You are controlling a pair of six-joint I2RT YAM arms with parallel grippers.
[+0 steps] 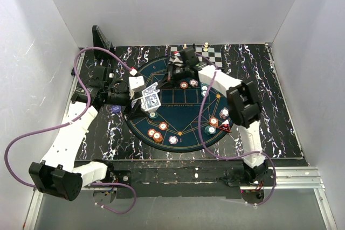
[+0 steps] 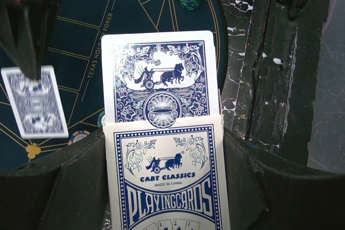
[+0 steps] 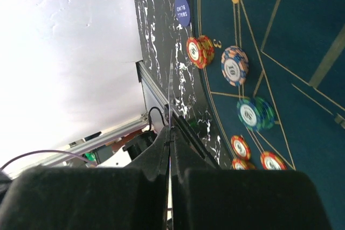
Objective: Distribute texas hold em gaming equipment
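Note:
My left gripper (image 1: 146, 99) is shut on a white-and-blue playing-card box (image 2: 164, 181), held over the left edge of the round mat (image 1: 186, 106). Blue-backed cards (image 2: 160, 76) stick out of the box's open top. My right gripper (image 1: 172, 72) is over the far side of the mat and is shut on a single blue-backed card (image 2: 35, 102), which shows only as a thin edge in the right wrist view (image 3: 170, 87). Poker chips lie on the mat: orange (image 3: 198, 51), white-pink (image 3: 234, 65), teal (image 3: 253, 114). A red triangular marker (image 1: 225, 127) lies at the right.
A chessboard (image 1: 209, 54) with pieces stands at the back behind the mat. A blue "small blind" disc (image 3: 183, 10) lies on the marbled table left of the mat. More chip stacks (image 1: 156, 134) sit along the mat's near rim. White walls enclose the table.

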